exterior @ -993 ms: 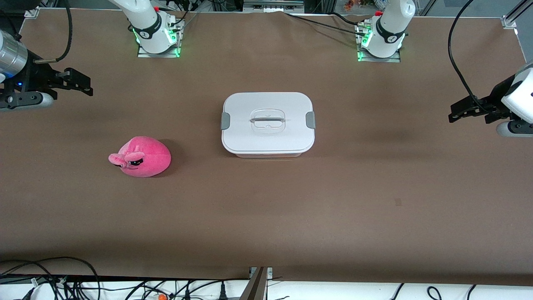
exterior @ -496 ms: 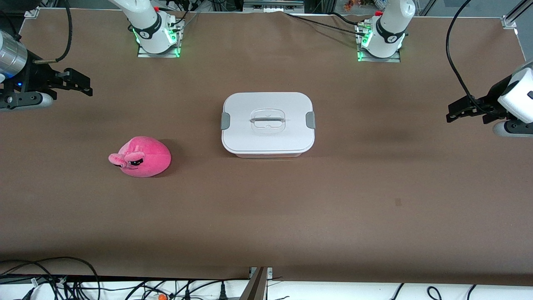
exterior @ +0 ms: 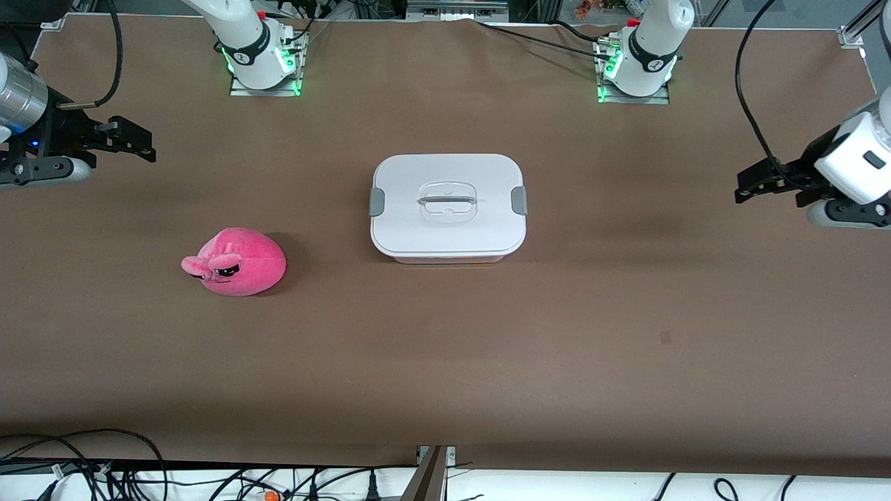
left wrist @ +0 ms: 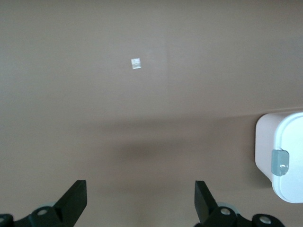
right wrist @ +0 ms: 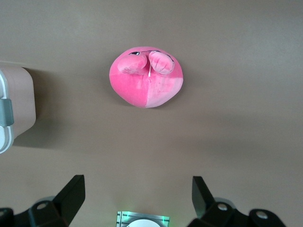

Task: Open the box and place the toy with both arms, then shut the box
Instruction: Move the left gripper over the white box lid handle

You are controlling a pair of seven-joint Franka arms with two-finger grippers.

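Both grippers hang spread wide and empty: left gripper (exterior: 746, 189) at the frame's right edge, right gripper (exterior: 143, 146) at upper left. Mid-frame sits the box (exterior: 447, 207), lid on; the toy (exterior: 237, 262) lies lower left on the bare table (exterior: 626, 334), nothing between them.

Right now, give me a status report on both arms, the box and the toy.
Left gripper and right gripper open, over bare table. Box lidded, toy on table beside it. Nothing in the way.
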